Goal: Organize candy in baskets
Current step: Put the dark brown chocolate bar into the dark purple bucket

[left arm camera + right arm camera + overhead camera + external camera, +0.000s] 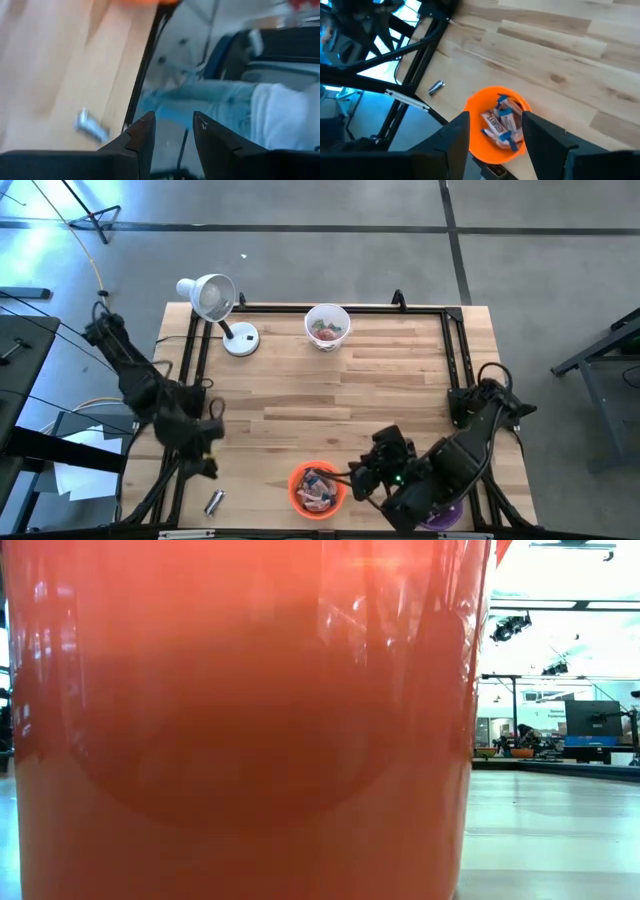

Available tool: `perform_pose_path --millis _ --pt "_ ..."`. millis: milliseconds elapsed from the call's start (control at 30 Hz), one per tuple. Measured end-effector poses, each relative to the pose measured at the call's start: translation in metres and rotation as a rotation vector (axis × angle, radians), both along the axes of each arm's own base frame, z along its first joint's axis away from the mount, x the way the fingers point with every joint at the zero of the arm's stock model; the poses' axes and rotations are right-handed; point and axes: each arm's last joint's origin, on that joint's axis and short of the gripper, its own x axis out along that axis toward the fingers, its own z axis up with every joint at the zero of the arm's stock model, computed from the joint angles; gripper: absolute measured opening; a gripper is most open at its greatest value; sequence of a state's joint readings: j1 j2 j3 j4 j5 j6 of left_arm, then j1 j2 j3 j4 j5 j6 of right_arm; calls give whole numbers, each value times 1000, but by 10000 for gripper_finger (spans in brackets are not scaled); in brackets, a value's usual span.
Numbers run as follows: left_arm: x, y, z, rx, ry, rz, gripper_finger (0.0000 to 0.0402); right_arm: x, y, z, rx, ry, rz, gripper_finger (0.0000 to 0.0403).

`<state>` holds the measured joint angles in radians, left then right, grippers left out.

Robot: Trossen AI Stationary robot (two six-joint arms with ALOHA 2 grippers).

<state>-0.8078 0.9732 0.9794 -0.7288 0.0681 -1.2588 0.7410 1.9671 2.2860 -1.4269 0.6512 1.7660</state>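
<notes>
One silvery candy [214, 501] [91, 126] [436, 87] lies flat on the table near its near left corner. My left gripper [208, 458] [174, 120] hovers open just beyond it, at the table's left edge, with nothing between its fingers. The orange basket [318, 488] [495, 145] [240, 720] stands at the near edge and holds several wrapped candies [502, 125]. My right gripper [362, 475] [495, 116] hangs open above the orange basket's right side, holding nothing. The white basket [327, 324] with candy stands at the far edge. The purple basket [446, 516] is mostly hidden under my right arm.
A white desk lamp [214, 302] stands at the far left corner. A black frame rail [190, 370] runs along the table's left, far and right edges. A person in jeans [220, 95] shows beyond the table in the left wrist view. Bare wood [330, 395] lies mid-table.
</notes>
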Motion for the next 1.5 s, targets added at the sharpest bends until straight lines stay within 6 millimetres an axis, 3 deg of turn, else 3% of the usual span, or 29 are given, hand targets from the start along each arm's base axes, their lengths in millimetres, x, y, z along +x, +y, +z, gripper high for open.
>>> perform_pose_path --millis 100,233,467,667,933,1167,1500 --pt "-10 -18 -10 6 131 9 117 3 -5 5 19 3 6 172" --pt "-21 -40 -21 51 145 116 117 8 -10 5 63 23 5 172" --pt "-29 -53 -44 202 204 272 117 15 -17 4 150 91 30 172" --pt "-28 -65 -61 268 324 234 117 18 -22 3 199 128 43 172" --pt "-22 -78 -81 374 337 167 117 22 -27 3 210 134 31 172" --pt "-35 -92 -99 426 483 101 117 22 -28 3 210 134 29 172" --pt "-29 -134 -132 348 380 95 120 22 -28 3 210 134 29 172"
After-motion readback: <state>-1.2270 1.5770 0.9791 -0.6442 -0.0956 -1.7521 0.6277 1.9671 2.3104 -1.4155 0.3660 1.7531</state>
